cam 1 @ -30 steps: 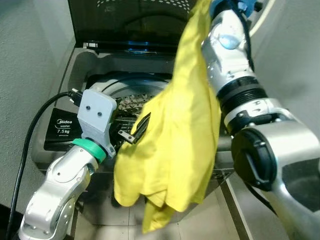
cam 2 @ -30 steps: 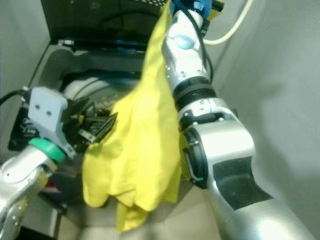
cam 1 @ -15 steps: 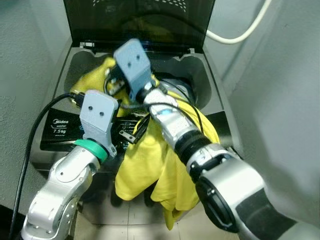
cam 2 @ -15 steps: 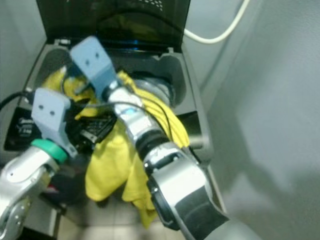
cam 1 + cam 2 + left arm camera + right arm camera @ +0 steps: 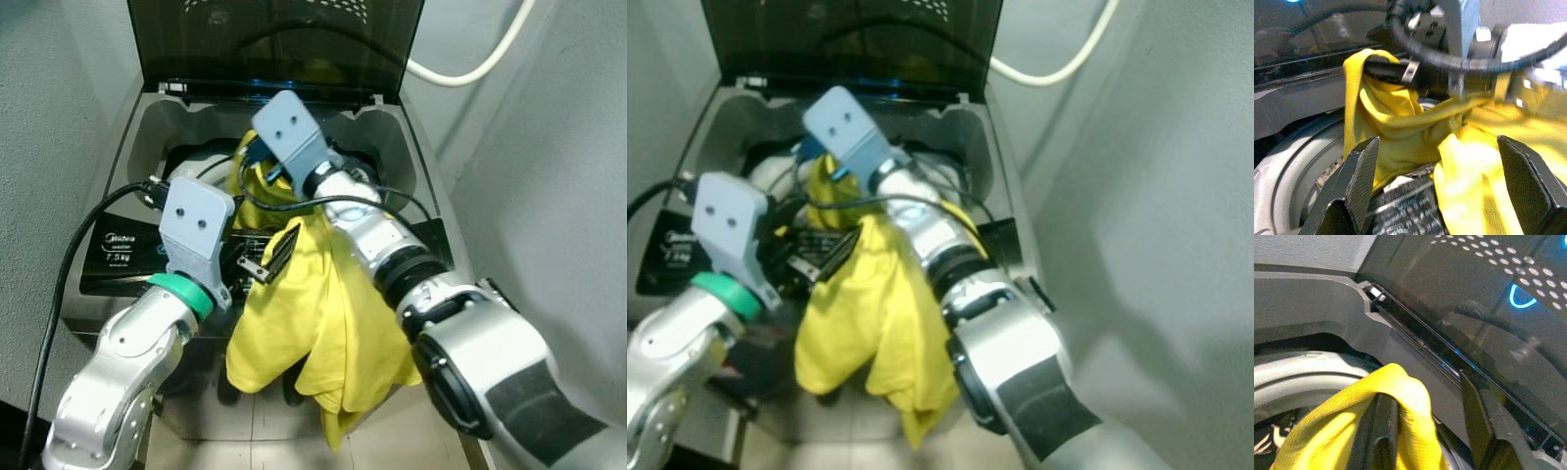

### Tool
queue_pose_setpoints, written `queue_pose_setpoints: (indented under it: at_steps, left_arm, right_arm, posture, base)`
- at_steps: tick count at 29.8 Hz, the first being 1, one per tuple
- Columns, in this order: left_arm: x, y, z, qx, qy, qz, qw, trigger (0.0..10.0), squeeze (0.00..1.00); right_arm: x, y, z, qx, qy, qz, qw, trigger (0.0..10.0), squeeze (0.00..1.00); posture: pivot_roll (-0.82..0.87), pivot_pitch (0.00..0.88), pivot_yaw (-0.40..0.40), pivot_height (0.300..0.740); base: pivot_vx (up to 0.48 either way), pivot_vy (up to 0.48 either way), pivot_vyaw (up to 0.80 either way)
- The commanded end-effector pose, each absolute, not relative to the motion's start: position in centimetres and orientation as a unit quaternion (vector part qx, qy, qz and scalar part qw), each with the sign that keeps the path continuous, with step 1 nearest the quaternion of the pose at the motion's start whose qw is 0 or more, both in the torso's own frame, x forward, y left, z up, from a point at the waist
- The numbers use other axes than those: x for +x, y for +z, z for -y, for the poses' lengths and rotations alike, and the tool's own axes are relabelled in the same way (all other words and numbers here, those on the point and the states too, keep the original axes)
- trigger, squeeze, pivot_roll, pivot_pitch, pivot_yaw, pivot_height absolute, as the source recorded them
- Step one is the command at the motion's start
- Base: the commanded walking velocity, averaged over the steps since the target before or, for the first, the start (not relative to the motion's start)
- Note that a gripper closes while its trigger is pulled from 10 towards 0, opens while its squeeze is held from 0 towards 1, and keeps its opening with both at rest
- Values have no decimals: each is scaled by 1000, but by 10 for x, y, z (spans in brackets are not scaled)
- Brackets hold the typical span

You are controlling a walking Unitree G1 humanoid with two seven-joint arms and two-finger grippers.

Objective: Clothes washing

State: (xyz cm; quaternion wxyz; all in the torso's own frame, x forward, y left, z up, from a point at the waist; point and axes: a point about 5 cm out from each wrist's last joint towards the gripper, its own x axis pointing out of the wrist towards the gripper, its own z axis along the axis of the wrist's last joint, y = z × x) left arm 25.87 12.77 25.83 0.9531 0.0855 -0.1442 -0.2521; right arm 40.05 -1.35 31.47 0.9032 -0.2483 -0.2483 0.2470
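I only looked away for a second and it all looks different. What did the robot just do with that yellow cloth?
The right gripper, which held the yellow garment high above the washing machine, has swung down over the drum opening, its fingers open with a fold draped over one. Much of the cloth still hangs over the machine's front edge. The left gripper stayed beside the opening, fingers apart, and the lid stayed up.

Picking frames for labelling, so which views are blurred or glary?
Left wrist view: yellow garment blown out and smeared at right. Right wrist view: sharp, blue glow reflected on the dark lid. Right eye view: softer than the left eye view; washer evenly lit.
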Motion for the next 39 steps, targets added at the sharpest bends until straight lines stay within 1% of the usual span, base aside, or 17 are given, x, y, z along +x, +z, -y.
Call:
queue_pose_setpoints:
  at_steps: [1,2,4,5,7,9,10,14,16,19,20,22,24,25,28,30,39]
  left_arm:
    - [250,252,-125,93,-268,131,950,10000,0]
    - [250,252,-125,93,-268,131,950,10000,0]
    - [238,251,-126,115,-273,132,946,10000,0]
    - [238,251,-126,115,-273,132,946,10000,0]
    - [230,249,-127,121,-275,128,945,10000,0]
    - [228,249,-128,120,-274,125,946,10000,0]
    - [227,249,-130,121,-273,124,946,10000,0]
    - [227,249,-130,124,-274,123,946,10000,0]
    - [227,250,-131,131,-279,124,943,10000,0]
    - [227,251,-131,134,-282,124,942,10000,0]
    - [227,252,-131,137,-285,125,940,10000,0]
    - [228,253,-131,139,-287,126,940,10000,0]
    - [230,253,-132,140,-288,127,939,10000,0]
    - [231,254,-132,143,-292,127,937,10000,0]
    - [232,255,-132,145,-294,128,936,10000,0]
    - [230,254,-137,160,-307,120,931,10000,0]
    - [228,255,-142,164,-311,116,929,10000,0]
  right_arm:
    - [399,321,16,-241,266,258,897,10000,1000]
    - [399,321,16,-241,266,258,897,10000,1000]
    - [392,318,18,-180,379,246,874,10000,1000]
    - [392,318,18,-180,379,246,874,10000,1000]
    - [374,313,27,-122,499,242,823,10000,1000]
    - [359,310,37,-121,543,251,793,10000,1000]
    - [354,307,45,-131,544,254,789,10000,0]
    - [350,304,57,-142,540,255,789,10000,0]
    - [349,303,81,-153,506,259,808,10000,0]
    - [349,306,94,-143,480,265,824,10000,0]
    - [350,310,108,-118,452,268,843,10000,0]
    - [348,307,114,-127,443,264,847,10000,0]
    - [341,303,122,-145,447,250,847,10000,0]
    - [329,294,135,-191,459,219,839,10000,0]
    - [324,289,142,-222,468,200,832,10000,0]
    - [311,279,157,-257,499,152,813,10000,0]
    - [305,259,150,-305,517,107,793,10000,0]
  posture:
    - [116,162,-14,740]
    - [116,162,-14,740]
    - [124,161,-14,740]
    - [124,161,-14,740]
    - [140,157,-14,740]
    - [147,154,-11,740]
    - [146,152,-9,740]
    - [145,150,-8,740]
    - [141,143,-3,740]
    - [137,141,0,740]
    - [133,137,1,740]
    - [122,132,8,740]
    - [117,127,12,740]
    - [112,123,11,740]
    - [112,123,11,740]
    - [105,121,7,740]
    - [106,117,1,740]
  base:
    - [0,0,0]
    - [0,0,0]
    - [0,0,0]
    - [0,0,0]
    - [0,0,0]
    - [0,0,0]
    - [0,0,0]
    - [0,0,0]
    - [0,0,0]
    - [0,0,0]
    - [0,0,0]
    - [0,0,0]
    - [0,0,0]
    - [0,0,0]
    - [0,0,0]
    - [0,0,0]
    - [0,0,0]
